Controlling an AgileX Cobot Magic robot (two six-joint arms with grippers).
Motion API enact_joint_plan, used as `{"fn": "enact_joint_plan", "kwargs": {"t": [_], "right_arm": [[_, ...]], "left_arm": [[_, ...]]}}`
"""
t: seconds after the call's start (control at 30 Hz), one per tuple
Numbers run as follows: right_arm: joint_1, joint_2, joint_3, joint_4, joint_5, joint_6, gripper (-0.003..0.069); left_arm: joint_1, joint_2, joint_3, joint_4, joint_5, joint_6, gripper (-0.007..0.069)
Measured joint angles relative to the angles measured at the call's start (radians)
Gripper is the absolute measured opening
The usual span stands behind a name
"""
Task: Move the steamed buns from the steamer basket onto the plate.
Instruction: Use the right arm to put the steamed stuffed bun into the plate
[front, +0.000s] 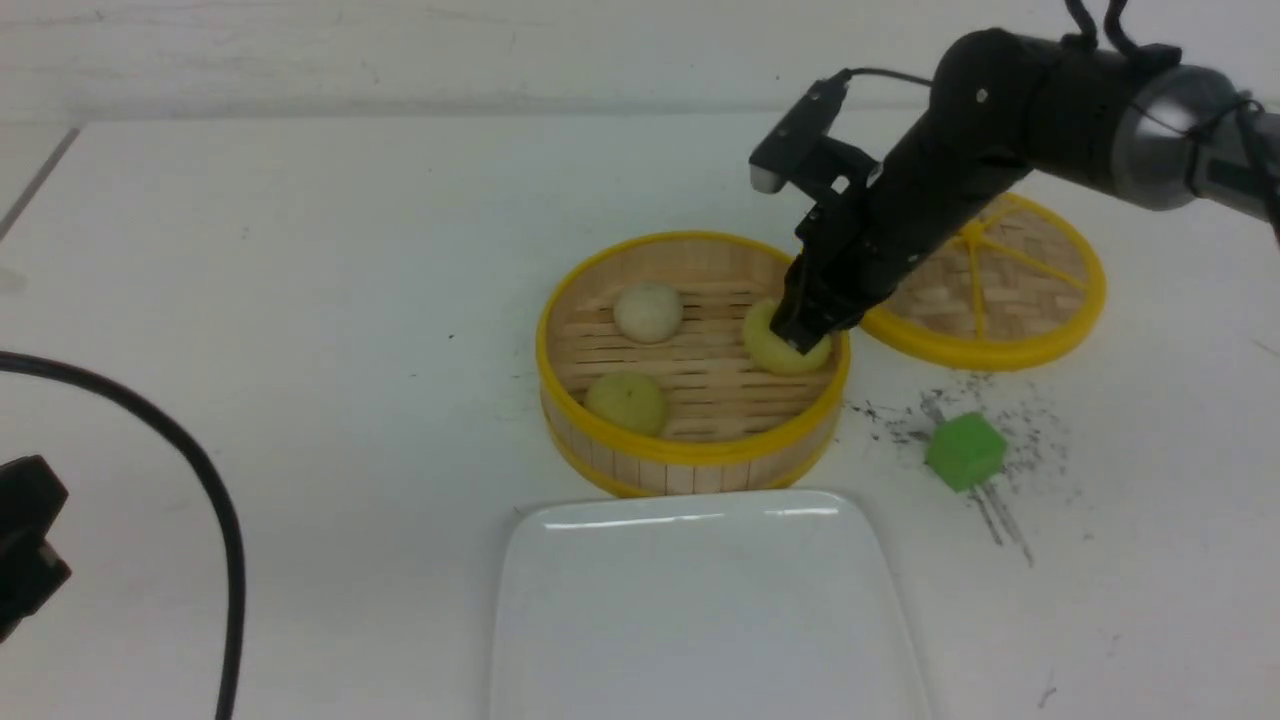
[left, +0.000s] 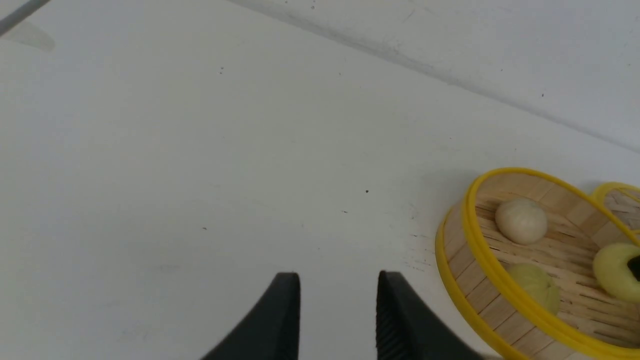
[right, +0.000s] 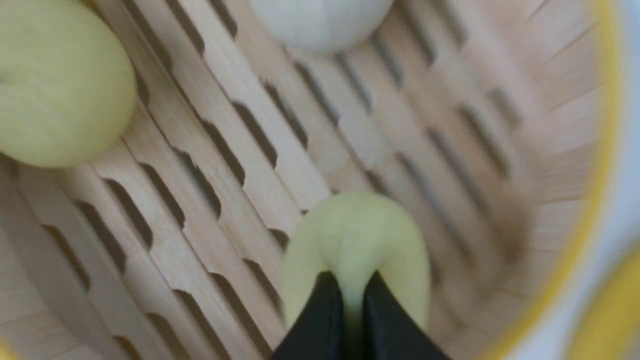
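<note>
R gripper (front: 805, 335) is down inside steamer basket (front: 690, 452), jaws pinched deep into pinched bun (front: 768, 338), hard against the right wall. Second yellow bun (front: 626, 402) sits by front rim, off-white bun (front: 648, 311) toward the back, both apart. Plate (front: 700, 600) lies just in front of basket. Lid (front: 1010, 290) flanks rear-right, green cube (front: 965, 450) front-right. L gripper (left: 338, 310) has jaws parted, nothing between, over table (left: 200, 150) left of basket.

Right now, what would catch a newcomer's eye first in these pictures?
The right gripper is shut on a pale yellow bun, squeezing it, at the right side of the steamer basket. An off-white bun and a second yellow bun lie there; the white plate stands nearer the robot, a green cube right of the basket.
</note>
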Motion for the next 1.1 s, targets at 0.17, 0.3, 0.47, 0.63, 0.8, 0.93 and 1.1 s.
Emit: {"fn": "enact_joint_plan", "kwargs": {"t": [0.17, 0.3, 0.47, 0.63, 0.8, 0.93, 1.1], "right_arm": [[0.0, -0.171, -0.001, -0.005, 0.03, 0.01, 0.0018], [0.0, -0.268, -0.004, -0.003, 0.119, 0.057, 0.0018], [0.0, -0.327, -0.005, 0.002, 0.317, 0.129, 0.0018], [0.004, -0.333, 0.011, 0.072, 0.388, 0.148, 0.0018], [0.059, -0.336, 0.182, 0.092, 0.381, 0.145, 0.0018], [0.097, -0.336, 0.373, 0.092, 0.275, 0.096, 0.0019], [0.1, -0.335, 0.537, 0.099, 0.063, 0.028, 0.0021]], "left_arm": [[0.0, 0.0, 0.0, 0.0, 0.0, 0.0, 0.0249], [0.0, 0.0, 0.0, 0.0, 0.0, 0.0, 0.0249], [0.0, 0.0, 0.0, 0.0, 0.0, 0.0, 0.0248], [0.0, 0.0, 0.0, -0.001, 0.0, 0.0, 0.0248], [0.0, 0.0, 0.0, -0.001, 0.0, 0.0, 0.0248], [0.0, 0.0, 0.0, -0.001, 0.0, 0.0, 0.0248], [0.0, 0.0, 0.0, -0.001, 0.0, 0.0, 0.0247]]}}
